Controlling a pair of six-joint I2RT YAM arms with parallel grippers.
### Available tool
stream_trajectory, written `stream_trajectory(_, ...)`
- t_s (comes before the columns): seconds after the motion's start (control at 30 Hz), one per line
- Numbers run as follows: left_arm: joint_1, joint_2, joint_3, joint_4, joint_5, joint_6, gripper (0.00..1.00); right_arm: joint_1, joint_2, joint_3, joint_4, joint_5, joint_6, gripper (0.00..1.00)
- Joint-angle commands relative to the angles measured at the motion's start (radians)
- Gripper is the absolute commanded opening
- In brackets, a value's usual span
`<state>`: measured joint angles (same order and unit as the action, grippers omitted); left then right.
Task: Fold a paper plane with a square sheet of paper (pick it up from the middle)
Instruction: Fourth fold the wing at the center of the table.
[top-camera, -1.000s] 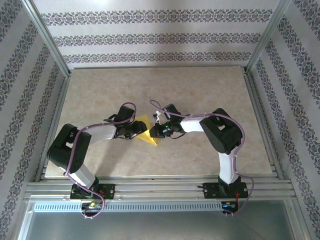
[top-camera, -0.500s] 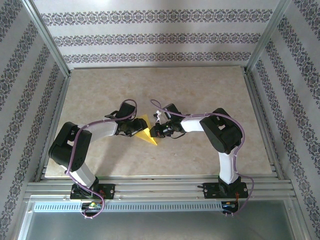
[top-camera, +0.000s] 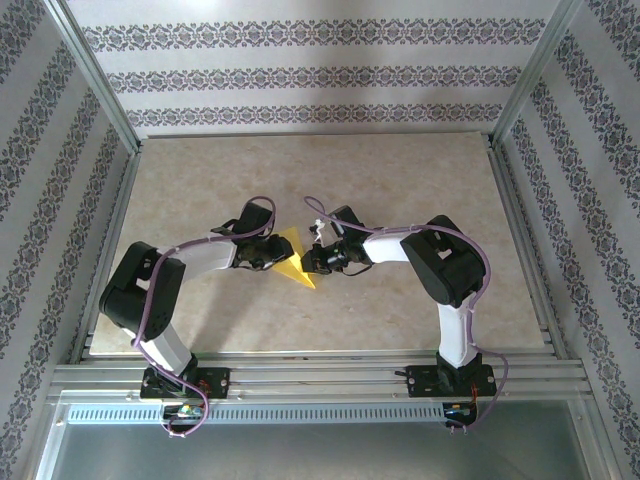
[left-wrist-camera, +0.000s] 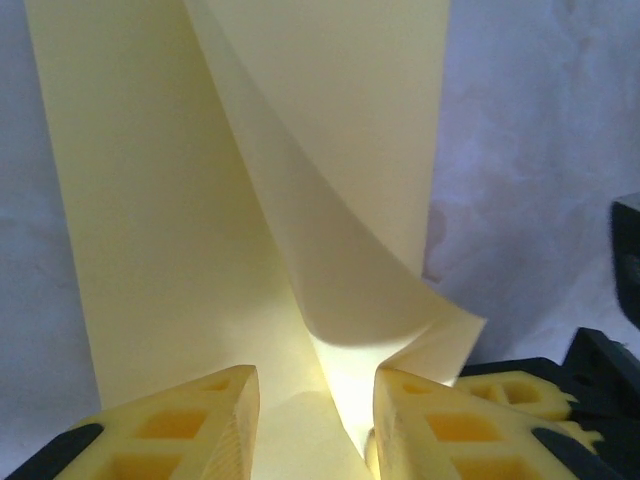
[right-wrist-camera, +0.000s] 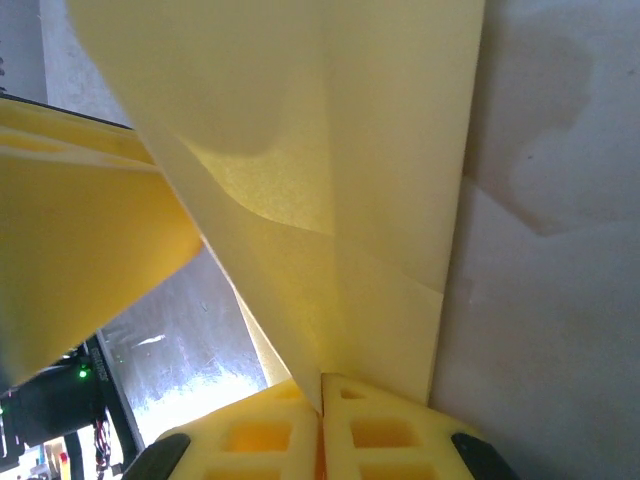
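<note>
Arms low, inward, at paper

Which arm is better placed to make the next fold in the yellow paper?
Probably left. The right gripper is shut on the paper, holding it steady; the left gripper has its jaws apart around it, free to shift and crease.

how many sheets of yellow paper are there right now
1. The yellow sheet is partly folded near the middle of the table, between the left gripper and the right gripper, which is shut on its edge. Another could be hidden beneath it.
</note>
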<state>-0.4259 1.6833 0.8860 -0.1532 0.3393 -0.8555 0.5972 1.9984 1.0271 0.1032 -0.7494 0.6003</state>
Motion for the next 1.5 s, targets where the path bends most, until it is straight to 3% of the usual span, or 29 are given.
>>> stream_trajectory(0.0,-0.010,0.027,0.013,-0.014,0.010,0.013,0.38,-0.010,-0.002,-0.010,0.014,-0.013,0.004,0.11)
stream_trajectory(0.27,-0.009,0.045,0.009,-0.021,0.014,0.017,0.50,-0.012,-0.004,-0.013,0.013,-0.013,0.004,0.15)
stream_trajectory(0.7,-0.010,0.102,0.047,-0.162,-0.025,0.033,0.53,-0.033,-0.044,-0.034,0.007,-0.040,-0.024,0.24)
stream_trajectory(1.07,-0.031,0.177,0.125,-0.315,-0.096,0.027,0.55,-0.041,-0.117,-0.068,-0.007,0.015,-0.079,0.26)
stream_trajectory(1.47,-0.039,0.221,0.152,-0.358,-0.126,0.011,0.56,-0.016,-0.067,-0.035,-0.074,0.055,-0.106,0.27)
